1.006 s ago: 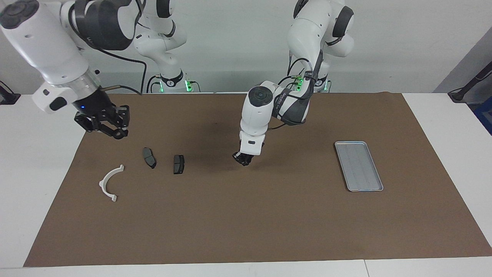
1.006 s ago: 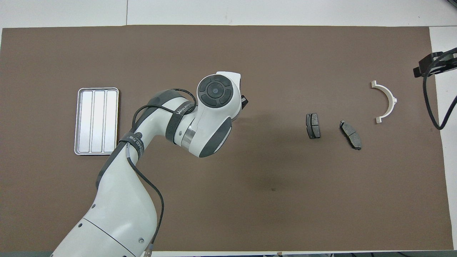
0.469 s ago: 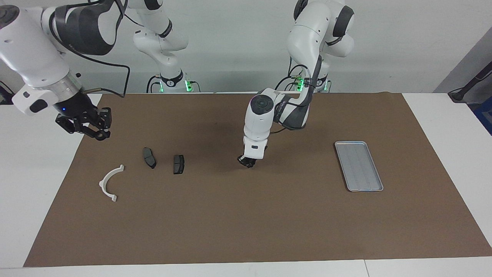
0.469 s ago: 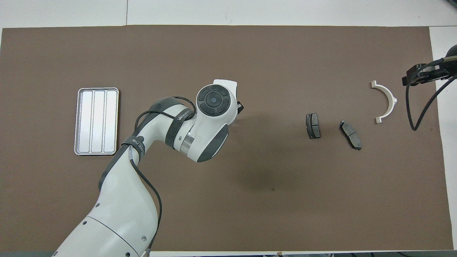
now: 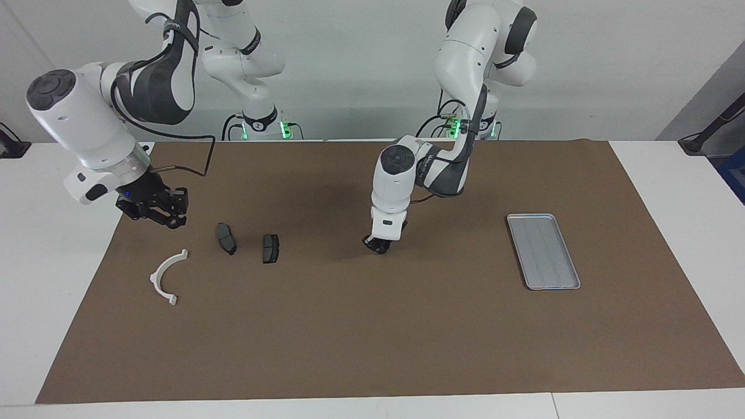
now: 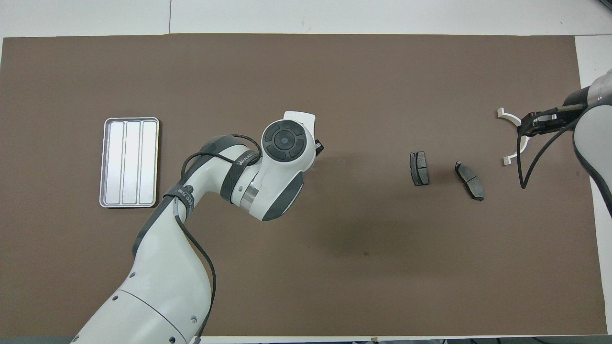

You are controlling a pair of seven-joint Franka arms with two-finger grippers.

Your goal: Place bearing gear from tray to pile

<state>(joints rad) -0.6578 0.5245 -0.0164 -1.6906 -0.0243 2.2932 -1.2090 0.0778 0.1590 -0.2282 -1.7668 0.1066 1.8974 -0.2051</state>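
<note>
The grey-blue tray point(image 5: 542, 251) lies toward the left arm's end of the mat and shows nothing in it; it also shows in the overhead view point(image 6: 129, 162). The pile is two dark brake pads point(image 5: 226, 238) point(image 5: 270, 248) and a white bracket point(image 5: 167, 276) toward the right arm's end; in the overhead view the pads point(image 6: 419, 168) point(image 6: 469, 180) lie beside the bracket point(image 6: 514, 138). No bearing gear shows in the open. My left gripper point(image 5: 377, 245) hangs low over the middle of the mat, mostly hidden under its wrist from above point(image 6: 319, 146). My right gripper point(image 5: 155, 212) is raised over the mat beside the bracket point(image 6: 538, 123).
A brown mat point(image 5: 372, 337) covers most of the white table. A black cable point(image 6: 526, 167) hangs from the right wrist near the bracket.
My left gripper has sunk a little toward the mat and drawn slightly back. My right gripper has swung over toward the bracket and come lower.
</note>
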